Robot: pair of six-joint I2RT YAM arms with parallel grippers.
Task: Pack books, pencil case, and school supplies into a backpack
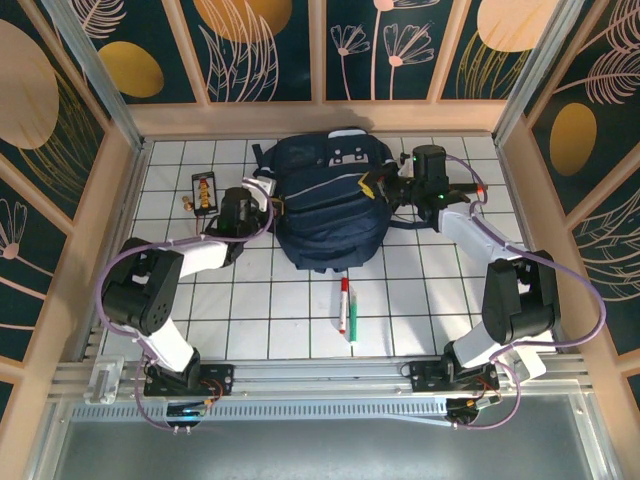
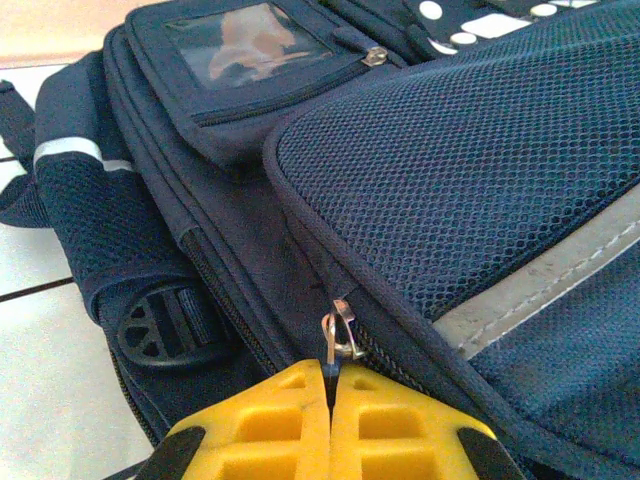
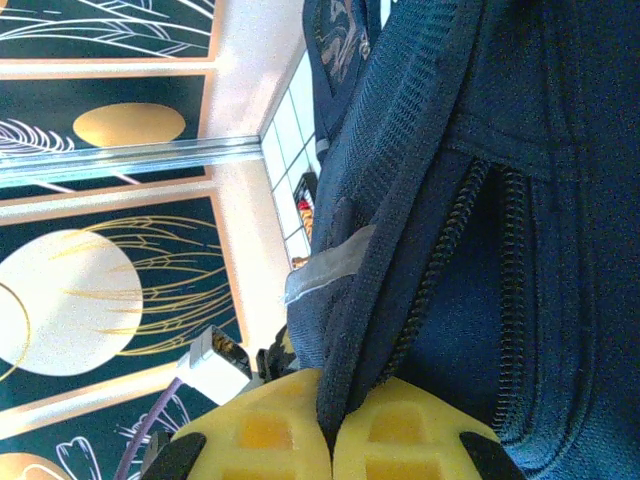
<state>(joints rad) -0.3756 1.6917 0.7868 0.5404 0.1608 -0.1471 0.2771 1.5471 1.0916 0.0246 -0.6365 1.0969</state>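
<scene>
The dark navy backpack point(image 1: 330, 205) lies at the middle back of the table. My left gripper point(image 2: 330, 372) is at its left side point(image 1: 275, 202), yellow fingers shut on a small metal zipper pull point(image 2: 341, 338) of the backpack. At the backpack's right side point(image 1: 373, 185), my right gripper point(image 3: 335, 408) is shut on a fold of fabric by a zipper seam point(image 3: 352, 350). Two marker pens point(image 1: 344, 305), one red and white and one green, lie side by side on the table in front of the backpack. The books and the pencil case are out of view.
A small black card with orange pieces point(image 1: 204, 190) lies left of the backpack, close to the left arm. Wooden walls point(image 1: 100, 215) enclose the white gridded table point(image 1: 270, 300) on three sides.
</scene>
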